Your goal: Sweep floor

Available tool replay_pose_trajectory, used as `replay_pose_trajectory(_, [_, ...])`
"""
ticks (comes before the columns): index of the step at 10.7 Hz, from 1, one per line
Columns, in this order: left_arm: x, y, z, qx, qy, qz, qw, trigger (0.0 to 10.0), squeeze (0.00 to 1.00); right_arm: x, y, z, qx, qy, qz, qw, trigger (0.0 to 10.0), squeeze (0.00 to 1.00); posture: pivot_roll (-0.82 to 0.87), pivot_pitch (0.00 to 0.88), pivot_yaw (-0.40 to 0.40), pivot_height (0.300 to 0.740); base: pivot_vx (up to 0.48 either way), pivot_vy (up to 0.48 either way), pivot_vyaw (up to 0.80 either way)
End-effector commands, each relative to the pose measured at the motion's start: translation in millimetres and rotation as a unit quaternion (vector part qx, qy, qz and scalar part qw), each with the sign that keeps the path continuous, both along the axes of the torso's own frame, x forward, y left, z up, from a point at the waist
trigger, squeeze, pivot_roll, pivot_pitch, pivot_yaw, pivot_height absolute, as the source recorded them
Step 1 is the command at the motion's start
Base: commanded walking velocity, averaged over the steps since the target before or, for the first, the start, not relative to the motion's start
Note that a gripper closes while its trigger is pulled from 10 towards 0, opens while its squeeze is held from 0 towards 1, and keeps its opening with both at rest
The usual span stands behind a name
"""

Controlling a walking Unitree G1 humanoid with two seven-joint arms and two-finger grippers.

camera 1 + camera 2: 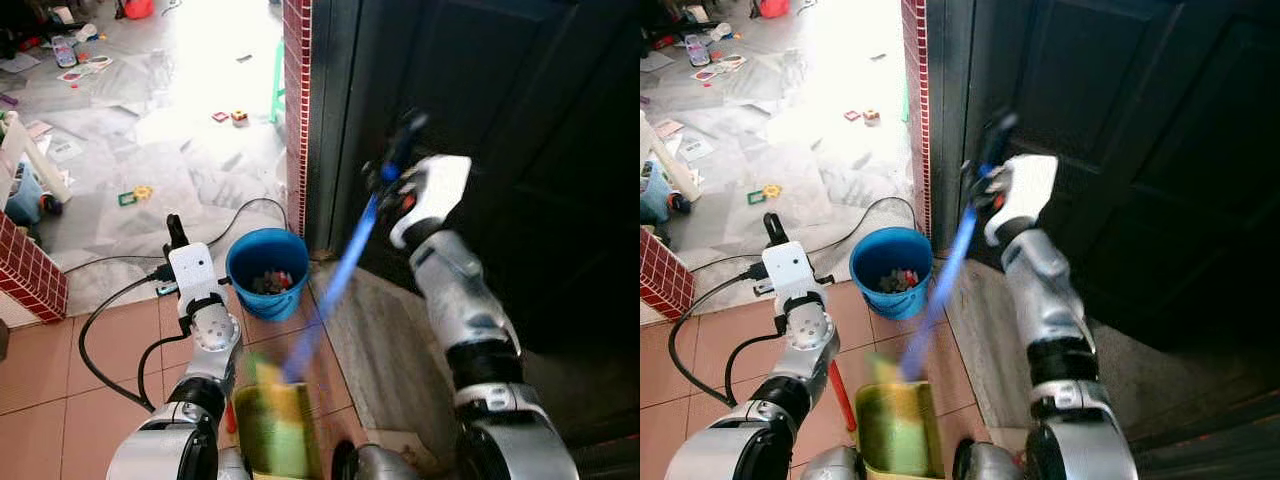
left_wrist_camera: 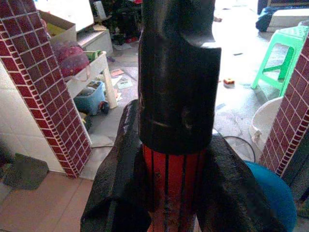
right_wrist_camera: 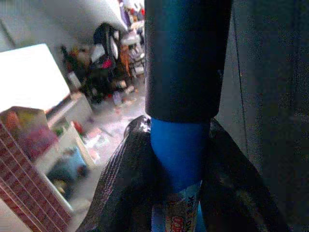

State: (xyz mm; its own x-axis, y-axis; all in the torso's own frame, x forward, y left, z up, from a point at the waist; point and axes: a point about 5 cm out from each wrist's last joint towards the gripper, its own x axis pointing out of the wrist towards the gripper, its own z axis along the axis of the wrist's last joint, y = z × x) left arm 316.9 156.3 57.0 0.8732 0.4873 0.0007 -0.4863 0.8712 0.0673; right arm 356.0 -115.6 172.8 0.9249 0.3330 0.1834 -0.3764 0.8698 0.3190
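Right end effector [image 3: 176,169] around broom handle [image 1: 345,262]

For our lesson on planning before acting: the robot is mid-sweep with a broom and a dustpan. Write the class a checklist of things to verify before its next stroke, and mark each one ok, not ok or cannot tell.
1. Right hand shut on the blue broom handle: ok.
2. Left hand shut on the red dustpan handle: ok.
3. Broom head over the green dustpan: ok, though blurred.
4. Blue bucket upright with an open mouth: ok.
5. Black cable away from the sweep path: not ok, it loops on the tiles beside the left arm.
6. Dirt in the dustpan: cannot tell.
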Motion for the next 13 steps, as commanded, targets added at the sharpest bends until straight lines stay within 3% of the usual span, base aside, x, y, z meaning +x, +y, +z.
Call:
replay_pose_trajectory(1, [1.4, -1.0, 0, 0.009, 0.005, -0.005, 1.0, 10.0, 0.0, 3.3, -6.1, 21, 0.013, -0.033, -0.01, 0.999, 10.0, 0.0, -0.21, 0.05, -0.016, 0.74, 0.0, 0.0, 0.0])
replay_pose_trajectory(6, [2.2, -0.7, 0, -0.004, 0.006, -0.009, 1.0, 10.0, 0.0, 6.0, -11.5, 25, 0.006, -0.038, -0.011, 0.999, 10.0, 0.0, -0.21, 0.039, -0.012, 0.74, 0.0, 0.0, 0.0])
replay_pose_trajectory(7, [3.5, -1.3, -1, -0.045, 0.004, -0.025, 0.999, 10.0, 0.0, 6.0, -12.0, 30, -0.02, -0.062, -0.009, 0.998, 10.0, 0.0, -0.22, 0.031, -0.011, 0.74, 0.0, 0.0, 0.0])
replay_pose_trajectory(8, [3.7, -0.7, 0, -0.042, 0.002, -0.023, 0.999, 10.0, 0.0, 5.8, -12.7, 35, -0.04, -0.081, -0.009, 0.996, 10.0, 0.0, -0.21, 0.023, -0.01, 0.74, 0.0, 0.0, 0.0])
replay_pose_trajectory(10, [4.4, 1.5, 0, -0.04, 0.001, -0.022, 0.999, 10.0, 0.0, 4.9, -15.4, 44, -0.129, -0.142, -0.013, 0.981, 10.0, 0.0, -0.21, 0.012, -0.009, 0.74, 0.0, 0.0, 0.0])
replay_pose_trajectory(13, [6.5, 7.5, 3, -0.05, -0.004, -0.019, 0.999, 10.0, 0.0, 5.6, -27.7, 32, -0.163, -0.136, -0.03, 0.977, 10.0, 0.0, -0.21, 0.0, -0.001, 0.74, 0.0, 0.0, 0.0])
